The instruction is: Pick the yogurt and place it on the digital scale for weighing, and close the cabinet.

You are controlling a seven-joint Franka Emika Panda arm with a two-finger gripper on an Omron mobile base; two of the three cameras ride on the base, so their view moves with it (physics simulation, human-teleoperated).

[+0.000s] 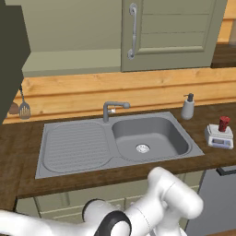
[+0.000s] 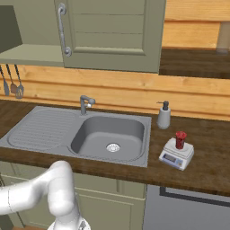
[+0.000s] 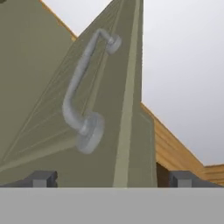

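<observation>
Olive-green cabinet [image 1: 175,32] spans the top of the left base view; its right door is shut flat and carries a vertical metal bar handle [image 1: 133,31], while the section to the left stands open, showing a bare shelf, and a dark door panel edge fills the far left of the picture. Below it, on the dark wooden counter [image 1: 27,152], sits a grey sink [image 1: 115,143] with a drainboard on the left, a basin on the right and a faucet [image 1: 113,108] at the far edge. Right of the basin stands the grey soap dispenser [image 1: 188,107]; nearer and further right, the digital scale [image 1: 220,137] holds the red yogurt [image 1: 224,123] upright on its plate. A spatula [image 1: 24,107] hangs on the wooden wall at left. Right base view: the same cabinet [image 2: 117,33] and handle [image 2: 63,29] appear at top, with the open section at the far left. The yogurt [image 2: 180,139] stands on the digital scale [image 2: 176,153], right of the sink [image 2: 81,134] and just nearer than the soap dispenser [image 2: 163,115]; the scale's display strip faces the near side. Utensils [image 2: 13,83] hang at the left on the wall. Hand view: the camera looks steeply along a cabinet door [image 3: 52,109], its bar handle [image 3: 83,87] slanting across the upper left. The gripper [image 3: 111,179] has its two dark fingertips [image 3: 41,178] spread well apart at the bottom corners, nothing between them, with the door edge lying between and beyond them.
</observation>
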